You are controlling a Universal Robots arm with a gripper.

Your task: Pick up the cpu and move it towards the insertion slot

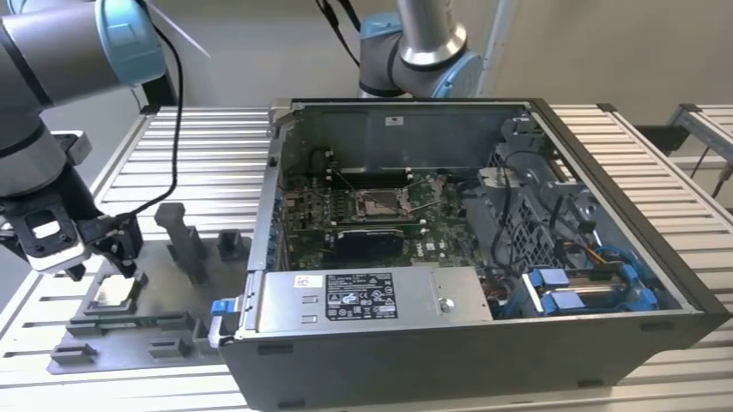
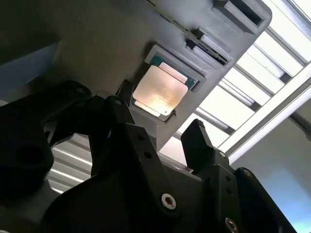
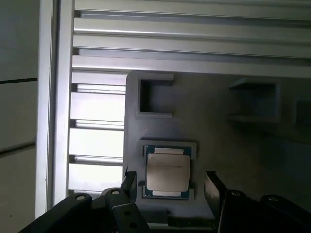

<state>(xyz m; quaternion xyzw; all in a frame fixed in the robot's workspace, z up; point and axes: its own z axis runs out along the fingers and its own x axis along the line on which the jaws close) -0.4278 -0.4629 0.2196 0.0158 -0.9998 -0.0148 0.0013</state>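
Observation:
The cpu (image 1: 115, 292) lies silvery face up in a square seat of the grey fixture plate (image 1: 126, 335) at the exterior view's left. In both wrist views the cpu (image 2: 160, 91) (image 3: 167, 173) rests in its green-edged recess. My gripper (image 1: 103, 271) hangs just above it, open, with one black finger on each side of the chip and nothing held (image 2: 160, 111) (image 3: 169, 178). The insertion slot (image 1: 384, 202), a silver-framed socket on the green board, sits inside the open computer case, well to the exterior view's right of the gripper.
The case wall (image 1: 266, 215) rises between the fixture and the socket. Grey upright fixture blocks (image 1: 184, 236) stand beside the gripper. A power supply (image 1: 366, 296) and blue-clipped drive bay (image 1: 584, 287) fill the case front. A second arm (image 1: 413, 47) stands behind. The table (image 1: 641, 146) is ribbed aluminium.

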